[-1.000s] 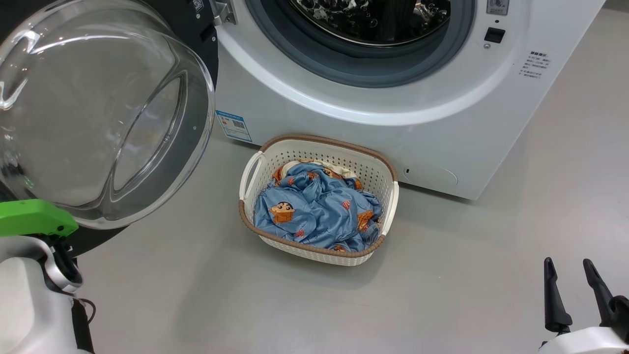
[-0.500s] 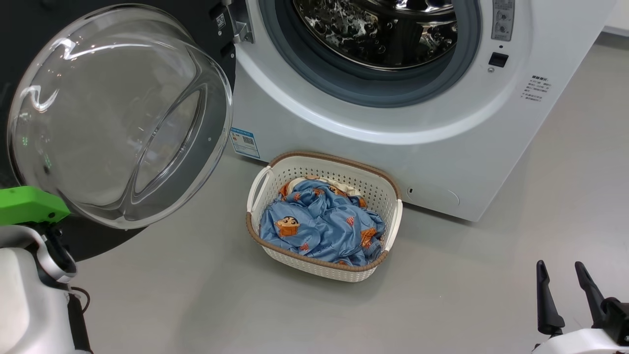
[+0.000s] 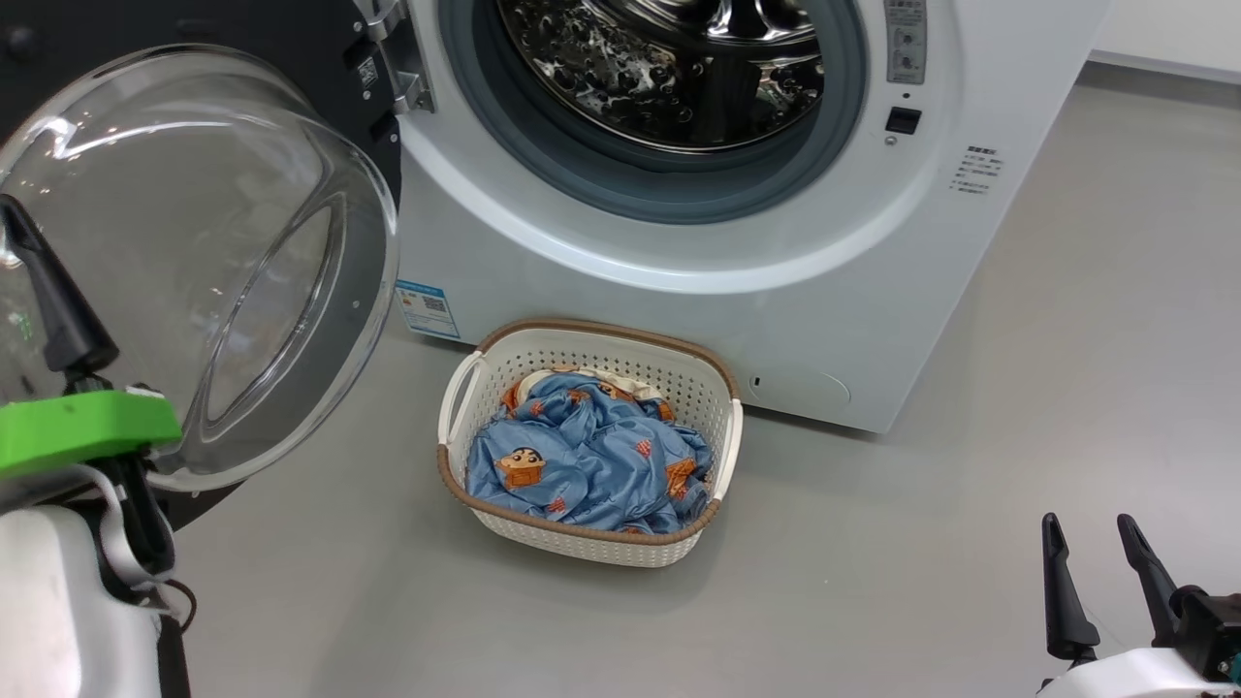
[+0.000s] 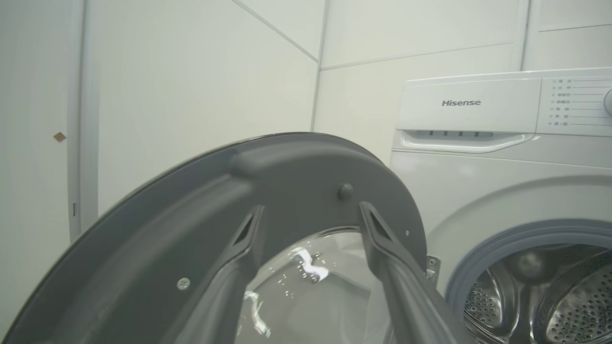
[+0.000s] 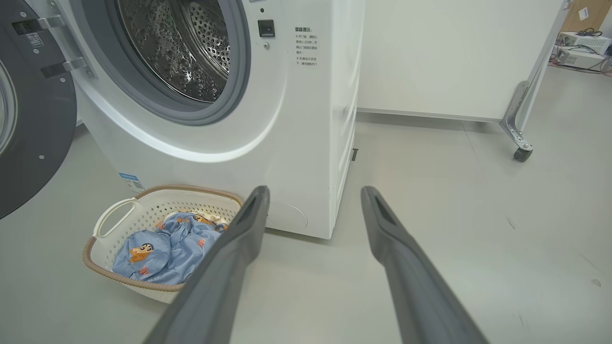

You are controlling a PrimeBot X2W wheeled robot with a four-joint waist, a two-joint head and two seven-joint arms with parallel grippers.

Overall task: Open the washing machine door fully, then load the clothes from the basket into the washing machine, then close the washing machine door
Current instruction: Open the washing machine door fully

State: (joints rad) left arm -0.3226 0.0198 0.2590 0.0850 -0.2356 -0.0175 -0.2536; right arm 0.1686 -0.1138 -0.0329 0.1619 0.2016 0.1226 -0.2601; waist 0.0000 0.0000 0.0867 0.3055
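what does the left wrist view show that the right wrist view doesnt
Left wrist view, of the two: the Hisense control panel, the tiled wall, and the left gripper, open, close before the inner rim of the washing machine door. Right wrist view, of the two: the basket on the floor with the clothes in it, a castor leg, and the right gripper, open and holding nothing. Shared: the washing machine, its door open, and the steel drum.

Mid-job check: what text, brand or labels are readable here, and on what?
"Hisense": washing machine, drawer front.
Programme list beside it: too small.
Blue sticker low on its front: too small.
Printed notice right of the drum: blurred, unreadable.
Label on the washing machine door: too small.
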